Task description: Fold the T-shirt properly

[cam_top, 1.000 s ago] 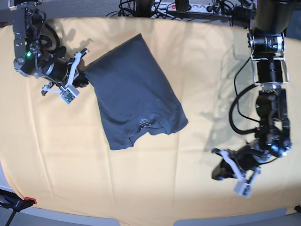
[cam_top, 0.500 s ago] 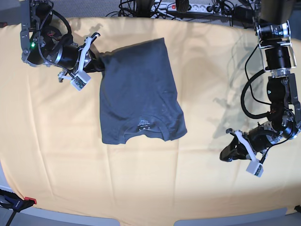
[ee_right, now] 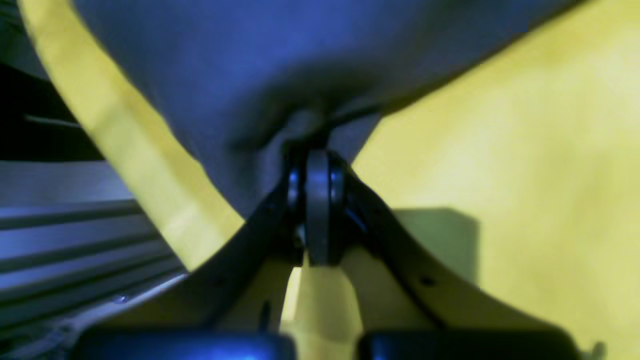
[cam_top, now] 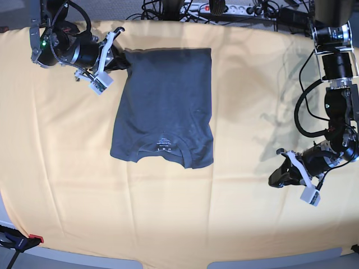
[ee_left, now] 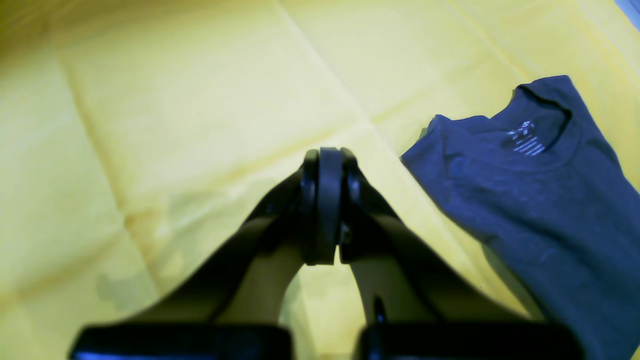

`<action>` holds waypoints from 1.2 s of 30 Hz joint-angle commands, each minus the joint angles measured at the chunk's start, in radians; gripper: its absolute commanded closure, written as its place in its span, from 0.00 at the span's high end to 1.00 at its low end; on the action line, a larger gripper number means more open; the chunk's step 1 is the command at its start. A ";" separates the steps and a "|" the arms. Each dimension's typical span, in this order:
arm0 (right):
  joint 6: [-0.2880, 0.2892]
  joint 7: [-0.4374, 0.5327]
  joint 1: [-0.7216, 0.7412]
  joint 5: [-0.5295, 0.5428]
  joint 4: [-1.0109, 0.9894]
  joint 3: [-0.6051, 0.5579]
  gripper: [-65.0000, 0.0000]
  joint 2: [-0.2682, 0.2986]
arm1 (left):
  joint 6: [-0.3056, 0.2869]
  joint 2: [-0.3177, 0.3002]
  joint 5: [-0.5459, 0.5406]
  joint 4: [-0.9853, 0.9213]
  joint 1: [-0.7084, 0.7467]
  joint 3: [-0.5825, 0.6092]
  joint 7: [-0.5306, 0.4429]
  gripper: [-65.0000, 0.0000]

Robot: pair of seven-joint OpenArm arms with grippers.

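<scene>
The dark slate-blue cotton T-shirt (cam_top: 165, 106), folded into a tall rectangle, lies flat on the worktop on top of a yellow-orange tablecloth (cam_top: 235, 224), a little left of centre in the base view and toward the far edge. Its round ribbed collar (cam_top: 164, 149) with the small white printed neck label (cam_top: 163, 142) points toward the near edge, and the straight hem end lies along the far side.

The right gripper (cam_top: 119, 59) sits at the far left corner of the shirt in the base view, its jaws closed on the fabric there. From the right wrist camera the cloth bunches and rises into the pinched black jaws, with the T-shirt (ee_right: 280, 65) spreading away above them and the yellow cloth beside it.

The left gripper (cam_top: 279, 178) is well apart from the shirt, high over bare tablecloth at the right of the base view. Its jaws are pressed together with nothing between them. In the left wrist view the collar end of the T-shirt (ee_left: 540, 200) lies off to the right, its label (ee_left: 526, 140) facing up, and creases run across the tablecloth (ee_left: 175, 100).

Cables and a power strip (cam_top: 224, 8) lie beyond the far edge of the worktop.
</scene>
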 commanded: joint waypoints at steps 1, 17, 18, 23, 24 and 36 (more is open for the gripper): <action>-0.032 0.020 0.006 -0.025 0.039 0.014 0.00 0.010 | -0.001 -0.020 -0.017 0.017 -0.027 -0.008 -0.016 0.00; 0.006 0.031 0.005 0.111 0.119 0.043 0.00 -0.087 | 0.000 -0.033 -0.055 0.017 -0.024 -0.008 0.001 0.00; 0.006 0.031 0.005 0.106 0.084 0.043 0.00 -0.092 | 0.000 -0.033 -0.067 0.017 -0.025 -0.008 0.001 0.00; 0.006 0.034 0.009 0.074 -0.086 0.044 0.00 -0.089 | 0.000 -0.033 -0.095 0.017 -0.025 -0.008 0.011 0.00; 0.006 0.034 0.008 0.056 -0.088 0.046 0.00 -0.089 | 0.000 -0.034 -0.095 0.017 -0.025 -0.008 0.017 0.00; 0.006 0.030 0.000 0.318 0.288 0.297 0.00 -0.085 | -0.042 -0.057 -0.321 0.018 -0.024 -0.080 0.253 0.00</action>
